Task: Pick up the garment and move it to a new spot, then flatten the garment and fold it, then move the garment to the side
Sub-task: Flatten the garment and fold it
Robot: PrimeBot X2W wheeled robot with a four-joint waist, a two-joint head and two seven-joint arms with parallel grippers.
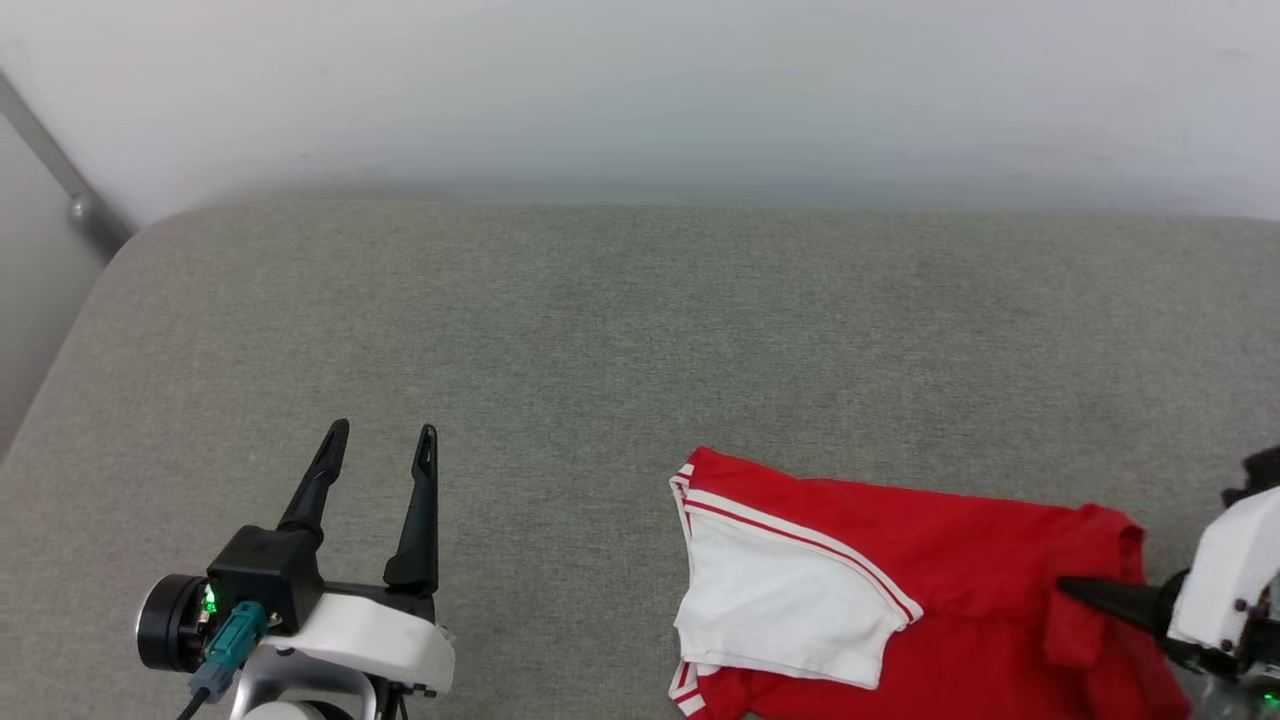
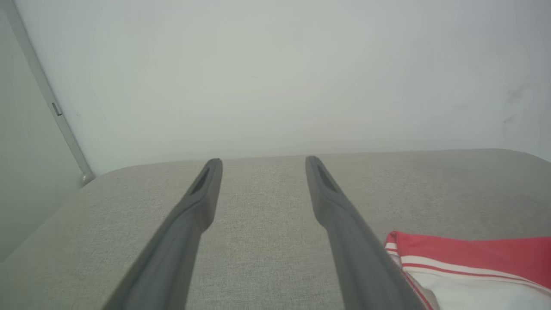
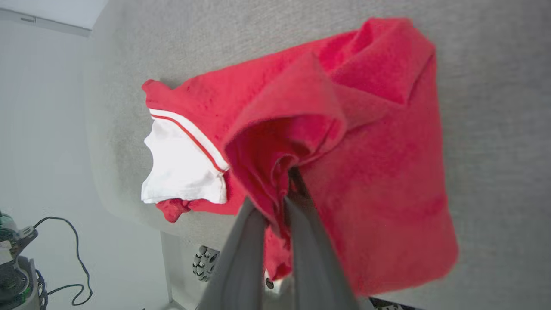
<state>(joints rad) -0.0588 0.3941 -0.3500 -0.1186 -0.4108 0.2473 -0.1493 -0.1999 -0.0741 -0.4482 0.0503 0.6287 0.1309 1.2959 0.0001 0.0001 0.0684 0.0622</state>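
While right claw (image 3: pixel 282 198) grips the one garment (image 1: pixel 950 540) | left claw (image 1: pixel 385 432) spread

Soft, even light everywhere, pretty bright, no glare. The garment (image 1: pixel 900 560) drops just a faint shadow on the grey bench (image 1: pixel 640 330) along its edge. Left wrist view's hazy and washed out, the left hand (image 2: pixel 263 161) beside the garment gone soft. Right wrist view: the right hand (image 3: pixel 277 206) in front of the garment is blurred, and the bench edge left of it bows from the wide lens.
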